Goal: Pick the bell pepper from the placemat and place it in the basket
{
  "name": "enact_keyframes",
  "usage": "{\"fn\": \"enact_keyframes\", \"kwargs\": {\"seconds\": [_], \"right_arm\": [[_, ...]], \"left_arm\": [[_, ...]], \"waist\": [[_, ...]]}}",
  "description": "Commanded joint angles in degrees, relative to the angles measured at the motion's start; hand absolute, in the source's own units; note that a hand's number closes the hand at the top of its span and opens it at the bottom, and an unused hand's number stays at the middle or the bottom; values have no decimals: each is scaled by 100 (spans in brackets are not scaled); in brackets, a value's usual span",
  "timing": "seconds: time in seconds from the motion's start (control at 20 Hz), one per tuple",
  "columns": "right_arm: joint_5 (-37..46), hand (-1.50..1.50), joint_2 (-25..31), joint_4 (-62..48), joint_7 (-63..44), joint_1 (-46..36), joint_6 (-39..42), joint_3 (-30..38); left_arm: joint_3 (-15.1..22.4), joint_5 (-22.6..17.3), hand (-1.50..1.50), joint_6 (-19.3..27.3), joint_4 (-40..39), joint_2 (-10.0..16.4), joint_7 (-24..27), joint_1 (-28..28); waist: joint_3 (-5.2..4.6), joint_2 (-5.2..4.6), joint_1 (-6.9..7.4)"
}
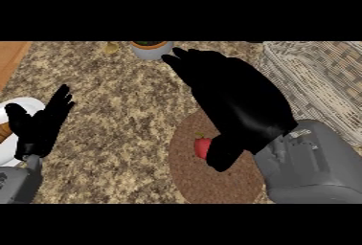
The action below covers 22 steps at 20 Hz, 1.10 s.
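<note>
Right hand (240, 105): matte black, broad palm, long tapered fingers (191, 64), thick thumb.
Right forearm (314, 165): light grey, boxy shell with rounded edges, panel seams and small recessed details at the wrist end.
Left hand (39, 127): same black, slimmer outline.
Left forearm (17, 184): grey, matching the right forearm.

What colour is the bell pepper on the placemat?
The bell pepper is red; the head view shows it best, partly hidden by the right hand.

Bell pepper (202, 147) half behind right hand (240, 105); basket (326, 72) partly beyond the right edge.
</note>
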State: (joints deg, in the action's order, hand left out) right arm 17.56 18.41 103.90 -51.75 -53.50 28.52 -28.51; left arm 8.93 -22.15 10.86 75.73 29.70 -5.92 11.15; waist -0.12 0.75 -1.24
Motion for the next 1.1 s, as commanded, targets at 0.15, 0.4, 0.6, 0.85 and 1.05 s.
{"fn": "enact_keyframes", "kwargs": {"seconds": [0.15,0.4,0.6,0.85,1.05], "right_arm": [[-1467,-150,475,973,-764,641,954,818],[-2197,-150,999,2043,-739,1477,960,1481],[-1037,-150,672,2147,412,2306,506,1447],[-133,-150,610,2110,1566,3354,505,1310],[1125,-150,308,1475,2670,3638,-273,793]], "left_arm": [[-166,-47,0,-204,178,186,-491,291],[-184,156,0,-162,-21,-188,15,-50],[-398,218,0,-479,20,-28,15,-40],[-218,601,0,-30,346,-390,-519,207],[-392,581,0,-247,63,-393,-535,389]], "waist": [[15,-36,18],[12,-50,42],[15,-73,110],[18,-76,120],[18,-88,124]]}}
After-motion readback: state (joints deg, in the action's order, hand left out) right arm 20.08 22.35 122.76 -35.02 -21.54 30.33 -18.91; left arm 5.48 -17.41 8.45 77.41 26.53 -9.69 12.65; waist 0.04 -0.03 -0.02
